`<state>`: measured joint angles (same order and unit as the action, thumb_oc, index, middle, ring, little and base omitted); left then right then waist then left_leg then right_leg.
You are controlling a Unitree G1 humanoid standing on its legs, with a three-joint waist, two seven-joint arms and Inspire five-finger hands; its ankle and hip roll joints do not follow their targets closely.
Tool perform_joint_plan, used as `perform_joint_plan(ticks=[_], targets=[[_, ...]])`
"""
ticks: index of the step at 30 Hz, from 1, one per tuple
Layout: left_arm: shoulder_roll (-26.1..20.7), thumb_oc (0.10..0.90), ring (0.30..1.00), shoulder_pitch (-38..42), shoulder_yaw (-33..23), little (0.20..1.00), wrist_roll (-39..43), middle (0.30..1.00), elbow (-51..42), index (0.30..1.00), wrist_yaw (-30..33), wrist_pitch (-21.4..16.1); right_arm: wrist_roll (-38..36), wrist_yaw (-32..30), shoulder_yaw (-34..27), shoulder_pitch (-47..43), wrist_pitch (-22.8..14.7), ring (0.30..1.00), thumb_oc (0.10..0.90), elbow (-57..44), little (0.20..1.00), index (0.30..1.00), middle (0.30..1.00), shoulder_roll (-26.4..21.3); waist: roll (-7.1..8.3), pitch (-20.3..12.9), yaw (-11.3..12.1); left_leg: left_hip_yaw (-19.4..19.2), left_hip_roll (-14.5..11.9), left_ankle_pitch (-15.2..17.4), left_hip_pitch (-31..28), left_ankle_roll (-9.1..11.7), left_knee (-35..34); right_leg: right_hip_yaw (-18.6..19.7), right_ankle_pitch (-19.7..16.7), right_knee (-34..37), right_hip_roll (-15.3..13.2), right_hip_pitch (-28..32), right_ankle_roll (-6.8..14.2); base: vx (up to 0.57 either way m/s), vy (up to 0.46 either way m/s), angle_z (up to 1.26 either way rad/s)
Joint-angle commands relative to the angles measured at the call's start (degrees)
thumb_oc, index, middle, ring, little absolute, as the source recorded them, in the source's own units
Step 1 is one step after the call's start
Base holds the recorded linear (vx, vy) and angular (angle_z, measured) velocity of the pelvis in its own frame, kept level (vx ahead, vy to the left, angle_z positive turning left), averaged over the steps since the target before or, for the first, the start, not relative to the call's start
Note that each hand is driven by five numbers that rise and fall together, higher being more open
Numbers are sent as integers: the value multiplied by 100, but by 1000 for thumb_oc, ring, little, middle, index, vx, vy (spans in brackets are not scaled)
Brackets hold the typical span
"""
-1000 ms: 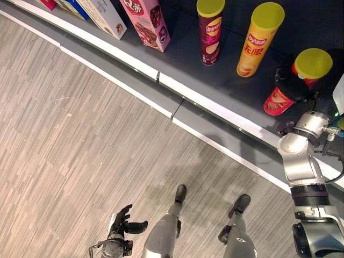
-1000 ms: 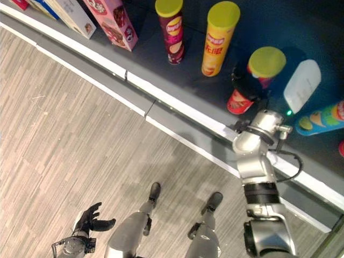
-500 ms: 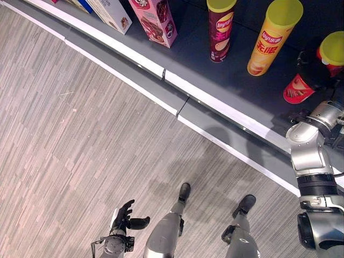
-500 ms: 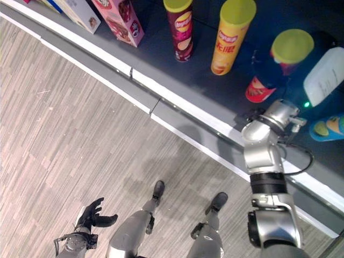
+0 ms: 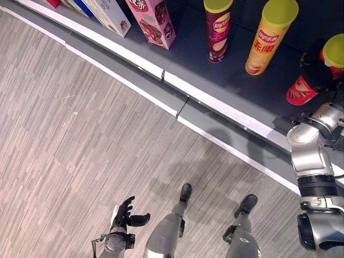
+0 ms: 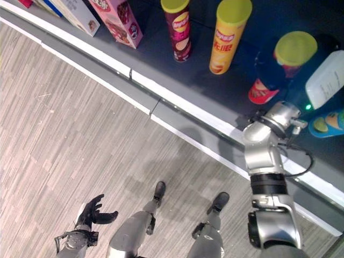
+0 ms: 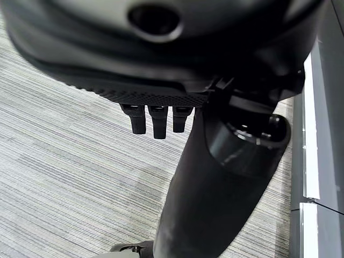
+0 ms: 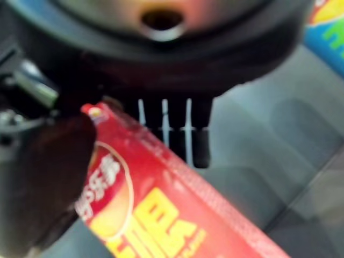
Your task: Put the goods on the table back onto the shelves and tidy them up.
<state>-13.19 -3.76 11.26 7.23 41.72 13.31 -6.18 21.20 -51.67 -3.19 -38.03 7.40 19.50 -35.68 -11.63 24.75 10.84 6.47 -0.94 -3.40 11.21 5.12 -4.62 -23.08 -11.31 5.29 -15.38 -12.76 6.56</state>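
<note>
The right hand (image 6: 267, 67) grips a red cylindrical chip can (image 6: 279, 64) with a smooth yellow-green lid, tilted on the dark matte shelf (image 6: 204, 86); since half a second ago the can barely shifts. Beside it stand a glossy orange chip can (image 6: 228, 35) and a maroon chip can (image 6: 179, 28). The left hand (image 5: 127, 215) hangs relaxed, fingers loose, over the striped floor (image 5: 70, 140).

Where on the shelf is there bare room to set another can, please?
Free: the gap between the pink box and the maroon can. Crowded: around the red can, held in the right hand beside a standing blue can.
</note>
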Motion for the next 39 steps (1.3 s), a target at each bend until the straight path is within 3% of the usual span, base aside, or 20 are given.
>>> perform_joint_plan(ticks=[1, 2, 3, 9, 16, 21, 24, 26, 28, 29, 31, 32, 33, 39], targets=[[-425, 800, 900, -30, 348, 900, 102, 900, 186, 900, 370, -146, 144, -381, -126, -35, -222, 354, 436, -264, 354, 354, 354, -487, 61, -301, 25, -13, 44, 6, 259, 24, -38, 137, 506, -384, -475, 286, 716, 0, 0, 0], [-415, 800, 900, -34, 360, 900, 96, 900, 182, 900, 363, -150, 134, -391, -142, 7, -225, 681, 654, -253, 681, 681, 681, -464, 58, -298, 17, -8, 46, 36, 246, 32, -38, 136, 527, -383, -471, 304, 723, 0, 0, 0], [-416, 800, 900, -29, 361, 900, 99, 900, 173, 900, 363, -148, 137, -391, -154, 18, -223, 900, 800, -260, 900, 900, 900, -464, 56, -301, 8, 2, 63, -5, 276, 23, -38, 126, 486, -375, -487, 283, 721, 0, 0, 0], [-409, 800, 900, 4, 364, 900, 68, 900, 234, 900, 345, -125, 115, -297, -180, 165, -241, 900, 800, -308, 900, 900, 900, -543, 91, -347, -49, -4, 90, 10, 240, 17, -38, 114, 453, -350, -511, 337, 739, 0, 0, 0], [-406, 800, 900, 4, 294, 900, 10, 900, 352, 900, 260, -15, 204, -168, -383, 518, -305, 900, 800, -909, 900, 900, 900, -518, 319, -545, -184, -100, 123, 98, 85, -32, -38, 140, 359, -258, -540, 472, 781, -3, 42, 3], [-409, 800, 900, -23, -34, 900, 12, 900, 500, 900, 238, 95, 400, 278, -592, 1312, -429, 900, 800, -1793, 900, 900, 900, -449, 755, -742, -420, -358, 87, 245, -169, -101, -38, 252, 135, -78, -509, 561, 815, 25, 88, -9], [-393, 800, 900, -100, -130, 900, 6, 900, 540, 900, 201, 130, 406, 505, -765, 1766, -511, 900, 800, -2122, 900, 900, 900, -351, 879, -801, -502, -459, 108, 305, -280, -145, -38, 305, 98, -72, -529, 595, 833, 23, 72, -24], [-342, 800, 900, -160, -255, 900, -132, 900, 777, 900, 166, 244, 92, 934, -940, 2426, -804, 900, 800, -2500, 900, 900, 900, -3, 1053, -857, -726, -612, 146, 409, -464, -215, -38, 412, -11, -99, -567, 612, 844, 35, 151, -26], [-339, 800, 900, -157, -312, 900, -158, 900, 885, 900, 166, 282, -47, 1092, -949, 2639, -898, 900, 800, -2598, 900, 900, 900, 141, 1121, -852, -791, -687, 159, 436, -537, -243, -38, 482, -58, -116, -573, 612, 844, -6, 117, -33], [-363, 800, 900, -155, -466, 900, -255, 900, 1114, 900, 148, 344, -374, 1537, -909, 3013, -1089, 900, 800, -2784, 900, 900, 900, 398, 1259, -835, -922, -891, 170, 497, -675, -292, -38, 610, -214, -173, -574, 544, 844, -52, 130, -52], [-444, 800, 900, -122, -605, 900, -335, 900, 1271, 900, 112, 381, -677, 1864, -791, 3159, -1267, 900, 800, -2875, 900, 900, 900, 553, 1373, -778, -1046, -1142, 99, 512, -761, -302, -38, 562, -423, -281, -560, 417, 844, -76, 70, -56], [-453, 800, 900, -120, -616, 900, -339, 900, 1276, 900, 107, 378, -682, 1876, -791, 3160, -1266, 900, 800, -2884, 900, 900, 900, 564, 1392, -769, -1011, -1183, 100, 516, -773, -304, -38, 610, -431, -288, -557, 396, 844, -119, 42, -84], [-576, 800, 900, -117, -718, 900, -431, 900, 1342, 900, 48, 421, -1182, 2165, -775, 3300, -1492, 900, 800, -2971, 900, 900, 900, 698, 1414, -737, -1061, -1443, -37, 524, -864, -288, -38, 317, -379, -390, -562, 393, 844, -82, 29, -123], [-681, 800, 900, -116, -987, 900, -451, 900, 1555, 900, -40, 429, -1322, 2464, -989, 3520, -1594, 900, 800, -2999, 900, 900, 900, 486, 1348, -916, -1028, -2195, -435, 579, -1126, -244, -33, -205, -84, -894, -820, 828, 844, -80, 23, -113]])
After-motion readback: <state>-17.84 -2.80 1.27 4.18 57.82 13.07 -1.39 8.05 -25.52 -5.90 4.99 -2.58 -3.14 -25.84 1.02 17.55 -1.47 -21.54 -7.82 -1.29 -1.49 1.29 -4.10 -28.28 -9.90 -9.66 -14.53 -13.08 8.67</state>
